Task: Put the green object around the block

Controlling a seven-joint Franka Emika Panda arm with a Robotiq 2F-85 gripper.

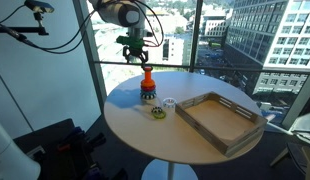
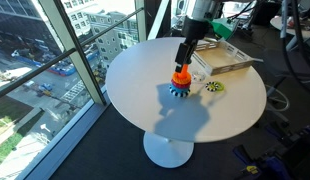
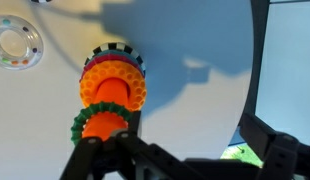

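Observation:
The block is an orange peg (image 1: 148,80) on a dark multi-coloured round base (image 1: 148,96), near the table's far edge; it also shows in an exterior view (image 2: 181,80). In the wrist view the peg (image 3: 113,92) fills the left centre. The green object (image 3: 78,124), a dark green toothed ring, sits around the peg's near end, close to one finger. My gripper (image 1: 144,62) hangs right above the peg, also in an exterior view (image 2: 183,62). In the wrist view its fingers (image 3: 180,160) are spread wide and hold nothing.
A small yellowish-green piece (image 1: 158,111) (image 2: 213,87) (image 3: 240,153) and a clear round thing (image 1: 168,102) (image 3: 17,45) lie on the round white table (image 1: 135,125). A wooden tray (image 1: 220,118) (image 2: 227,55) stands beside them. Windows surround the table.

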